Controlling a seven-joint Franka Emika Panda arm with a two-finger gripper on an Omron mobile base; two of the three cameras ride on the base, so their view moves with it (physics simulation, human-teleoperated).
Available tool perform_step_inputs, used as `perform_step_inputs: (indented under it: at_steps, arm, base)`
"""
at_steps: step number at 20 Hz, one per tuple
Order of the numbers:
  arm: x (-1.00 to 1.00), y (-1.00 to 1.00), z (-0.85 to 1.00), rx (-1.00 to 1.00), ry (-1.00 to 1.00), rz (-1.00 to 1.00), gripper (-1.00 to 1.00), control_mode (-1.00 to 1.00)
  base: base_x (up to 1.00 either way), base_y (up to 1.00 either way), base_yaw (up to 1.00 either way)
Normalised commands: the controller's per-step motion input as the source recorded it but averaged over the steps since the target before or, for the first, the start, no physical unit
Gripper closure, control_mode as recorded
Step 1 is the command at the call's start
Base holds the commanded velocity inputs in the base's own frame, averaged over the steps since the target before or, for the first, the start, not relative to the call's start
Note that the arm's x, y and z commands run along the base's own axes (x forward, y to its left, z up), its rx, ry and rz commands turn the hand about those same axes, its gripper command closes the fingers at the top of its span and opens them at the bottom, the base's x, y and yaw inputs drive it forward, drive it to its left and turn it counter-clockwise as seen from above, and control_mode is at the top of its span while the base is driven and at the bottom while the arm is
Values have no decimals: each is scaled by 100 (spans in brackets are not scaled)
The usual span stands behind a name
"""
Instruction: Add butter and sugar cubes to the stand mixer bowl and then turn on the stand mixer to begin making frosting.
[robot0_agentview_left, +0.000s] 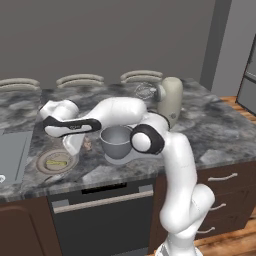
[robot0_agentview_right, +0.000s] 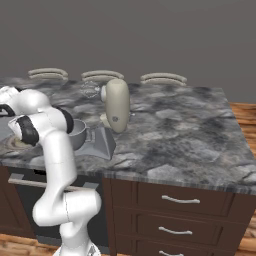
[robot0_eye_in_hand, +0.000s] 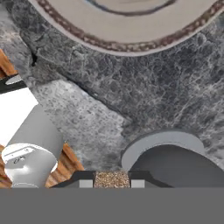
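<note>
Lying at the far left of the left base view, a grey sink (robot0_agentview_left: 11, 155) is set into the dark marbled counter (robot0_agentview_left: 220, 125). Just right of it sits a shallow tan plate (robot0_agentview_left: 50, 167) with the butter (robot0_agentview_left: 57, 162), a flat yellow stick, on it. Above the plate's right edge the white arm's hand points down, and a small tan lump shows at its lower end; the gripper (robot0_eye_in_hand: 112, 180) itself appears in the hand view, its two dark tips closed narrowly on the sugar cube (robot0_eye_in_hand: 112, 179), a speckled tan-brown block pinched between them. In that same view the plate's patterned rim arcs across the top, and the grey rim of the stand mixer bowl (robot0_eye_in_hand: 162, 139) curves just beside the held cube. Farther right in the left base view, the stand mixer bowl (robot0_agentview_left: 116, 140) stands on the flat grey base plate, partly behind the arm's dark elbow joint. Right again rises the stand mixer (robot0_agentview_left: 170, 100), its cream-beige head upright with a wire whisk (robot0_agentview_left: 145, 91) jutting left. Three chair backs (robot0_agentview_left: 80, 79) line the counter's far edge.
</note>
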Motion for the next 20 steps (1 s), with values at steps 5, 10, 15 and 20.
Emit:
perform_step_inputs:
  at_steps: [5,10,15,20]
  arm:
    - [-13,0,65,-24,0,0,100,-100]
    - [-2,0,46,-27,5,0,100,-100]
    - [21,-29,2,-21,9,0,100,-100]
    - [27,-54,0,-2,3,0,100,-100]
  base:
    - [0,0,0]
    - [0,0,0]
    - [0,0,0]
    - [0,0,0]
